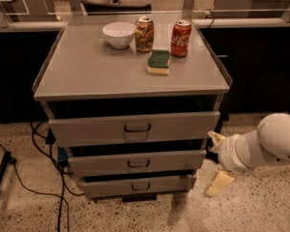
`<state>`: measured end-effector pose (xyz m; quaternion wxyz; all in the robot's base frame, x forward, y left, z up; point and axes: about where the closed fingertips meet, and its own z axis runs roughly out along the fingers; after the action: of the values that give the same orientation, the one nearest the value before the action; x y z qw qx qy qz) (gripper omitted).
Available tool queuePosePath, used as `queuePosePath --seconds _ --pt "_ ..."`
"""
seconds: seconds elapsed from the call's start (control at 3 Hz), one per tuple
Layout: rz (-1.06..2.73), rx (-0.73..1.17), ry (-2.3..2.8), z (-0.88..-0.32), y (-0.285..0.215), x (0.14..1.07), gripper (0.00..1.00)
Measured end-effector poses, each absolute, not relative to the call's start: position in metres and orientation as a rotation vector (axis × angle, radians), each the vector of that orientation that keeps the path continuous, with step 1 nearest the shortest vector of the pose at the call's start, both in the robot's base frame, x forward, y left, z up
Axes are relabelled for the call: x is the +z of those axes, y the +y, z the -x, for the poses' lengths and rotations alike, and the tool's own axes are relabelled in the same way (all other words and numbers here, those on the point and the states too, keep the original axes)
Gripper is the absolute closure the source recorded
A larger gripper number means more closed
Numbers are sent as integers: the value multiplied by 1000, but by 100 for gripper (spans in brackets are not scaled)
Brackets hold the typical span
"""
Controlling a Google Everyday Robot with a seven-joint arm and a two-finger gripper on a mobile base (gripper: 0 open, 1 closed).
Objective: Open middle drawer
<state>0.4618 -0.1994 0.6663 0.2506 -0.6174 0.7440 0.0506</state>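
The grey metal cabinet (87, 76) has three stacked drawers. The middle drawer (101, 162) has a medium-sized flat front with a small dark wire handle (138, 164) at its centre. It sits between the taller top drawer (87, 129) and the narrower bottom drawer (111, 187). My gripper (216, 161) is on a white arm at the right, just beside the cabinet's right edge at the height of the middle drawer. Its cream fingers (219, 182) are spread apart and hold nothing. It is well to the right of the handle and does not touch it.
On the cabinet top stand a white bowl (119, 35), a tan can (144, 34), a red cola can (181, 38) and a green-and-yellow sponge (159, 62). Black cables (38, 178) lie on the speckled floor at the left. A dark counter runs behind.
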Motion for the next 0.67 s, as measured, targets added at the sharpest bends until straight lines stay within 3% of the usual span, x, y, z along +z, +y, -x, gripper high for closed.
queuePosePath --seconds 0.67 --pt "1728 251 2024 -479 -175 573 0"
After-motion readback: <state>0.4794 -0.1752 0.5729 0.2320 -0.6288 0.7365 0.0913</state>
